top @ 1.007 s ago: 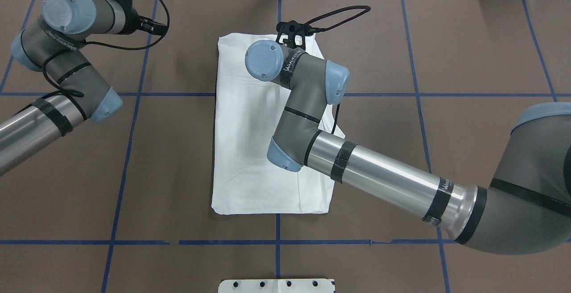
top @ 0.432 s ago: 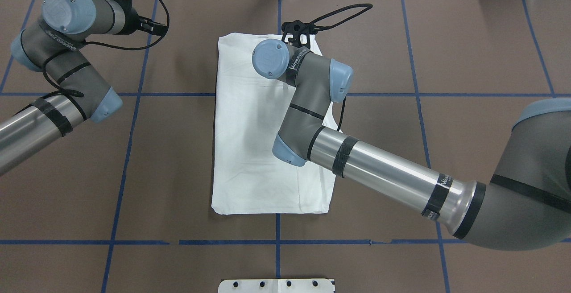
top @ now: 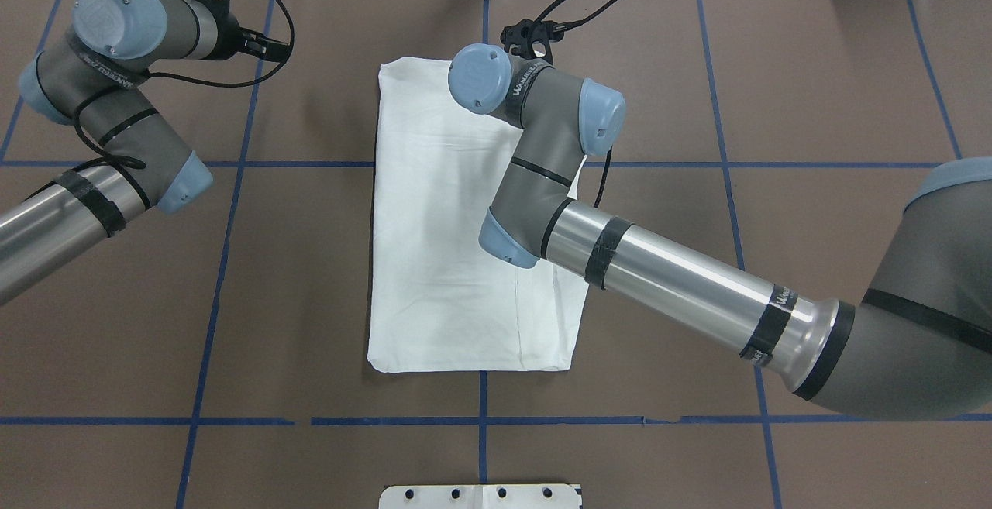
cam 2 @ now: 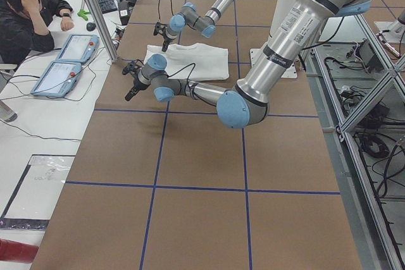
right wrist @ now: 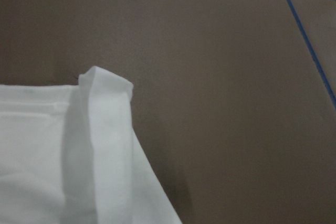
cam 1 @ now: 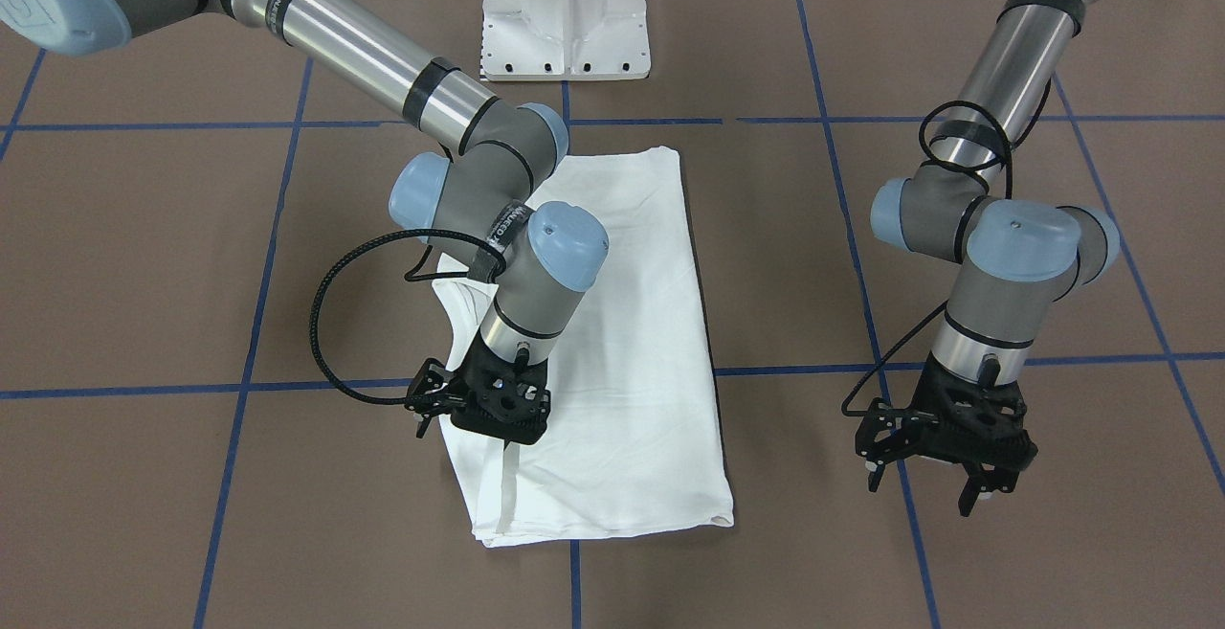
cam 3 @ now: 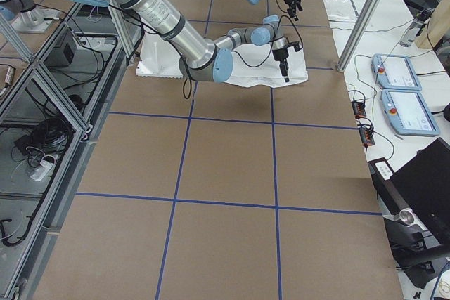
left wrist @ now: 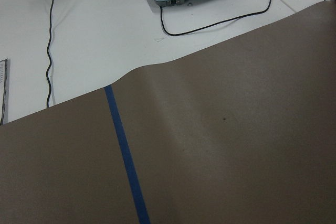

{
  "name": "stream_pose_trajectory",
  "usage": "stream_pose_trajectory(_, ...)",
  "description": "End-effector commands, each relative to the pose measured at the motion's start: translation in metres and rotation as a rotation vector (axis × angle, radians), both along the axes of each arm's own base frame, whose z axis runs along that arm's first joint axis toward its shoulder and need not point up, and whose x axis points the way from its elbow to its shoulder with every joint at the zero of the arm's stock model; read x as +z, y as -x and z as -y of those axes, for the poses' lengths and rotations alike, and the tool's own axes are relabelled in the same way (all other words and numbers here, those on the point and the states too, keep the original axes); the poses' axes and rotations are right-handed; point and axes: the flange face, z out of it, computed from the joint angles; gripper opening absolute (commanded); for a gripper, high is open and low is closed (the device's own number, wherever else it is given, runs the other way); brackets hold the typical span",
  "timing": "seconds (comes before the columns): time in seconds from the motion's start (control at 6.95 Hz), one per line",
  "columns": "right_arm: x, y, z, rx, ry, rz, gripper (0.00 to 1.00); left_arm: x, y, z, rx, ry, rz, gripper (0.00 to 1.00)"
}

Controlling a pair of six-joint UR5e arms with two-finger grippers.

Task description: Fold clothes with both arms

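The T-shirt (top: 442, 261) lies folded in a long strip on the table (top: 294, 300). The right gripper (cam 1: 486, 415) hangs over its far corner (its jaws are open); the left gripper (cam 1: 923, 487), spread and empty, hovers well aside. Both should pinch the far corners together, probably catching every layer.

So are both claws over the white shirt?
No, only the right gripper is over the shirt; the left gripper hangs above bare brown table, well apart from it.
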Motion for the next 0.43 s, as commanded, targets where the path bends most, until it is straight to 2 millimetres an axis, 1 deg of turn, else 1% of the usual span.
stream_pose_trajectory(0.0,0.027,-0.056,0.002,-0.15,0.028,-0.141,1.0,0.0,-0.001,0.0,0.001,-0.002,-0.001,1.0)
stream_pose_trajectory(0.14,0.06,-0.081,-0.008,-0.177,0.021,-0.154,1.0,-0.001,-0.001,-0.001,0.001,-0.007,-0.005,1.0)
stream_pose_trajectory(0.29,0.063,-0.089,-0.01,-0.175,-0.005,-0.125,1.0,-0.002,-0.001,-0.001,0.003,-0.014,-0.01,1.0)
